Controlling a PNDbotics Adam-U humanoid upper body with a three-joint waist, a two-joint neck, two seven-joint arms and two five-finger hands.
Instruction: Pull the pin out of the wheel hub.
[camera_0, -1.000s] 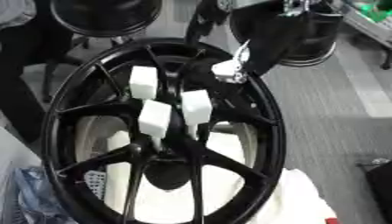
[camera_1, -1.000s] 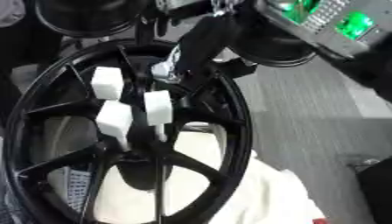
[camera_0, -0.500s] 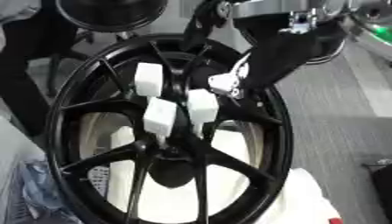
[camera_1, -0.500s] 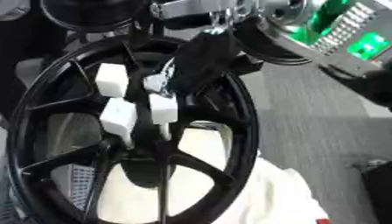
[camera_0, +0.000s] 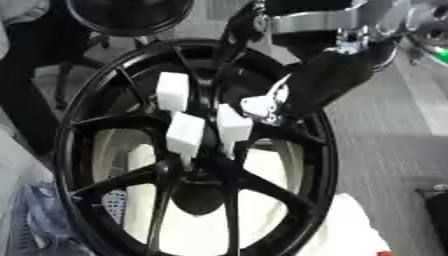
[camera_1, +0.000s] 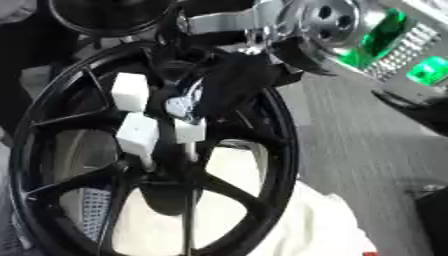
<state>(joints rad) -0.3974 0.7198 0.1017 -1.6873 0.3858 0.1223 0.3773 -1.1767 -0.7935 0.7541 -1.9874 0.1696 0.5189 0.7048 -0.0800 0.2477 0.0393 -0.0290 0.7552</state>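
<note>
The black spoked wheel hub (camera_0: 87, 115) fills the middle of both views, lying over a white cloth. Three white block-shaped pin heads stand near its centre: one at the upper left (camera_0: 172, 91), one lower (camera_0: 185, 134), one on the right (camera_0: 233, 125). My right hand (camera_0: 325, 82) comes in from the upper right on a black and silver arm. Its pale tip (camera_0: 262, 106) sits right beside the right-hand pin head, touching or nearly touching it. The hand is blurred, so its fingers cannot be made out. My left hand does not show.
A second black wheel (camera_0: 131, 12) lies beyond the hub at the top. White cloth (camera_0: 354, 225) spreads under the hub's lower right. Grey floor (camera_0: 398, 150) runs along the right. The green lights (camera_1: 389, 37) at the upper right are on my own right arm.
My right hand has come down and to the left across the rim, from above the upper right spokes to beside the right-hand white pin head. The pin heads stay put.
</note>
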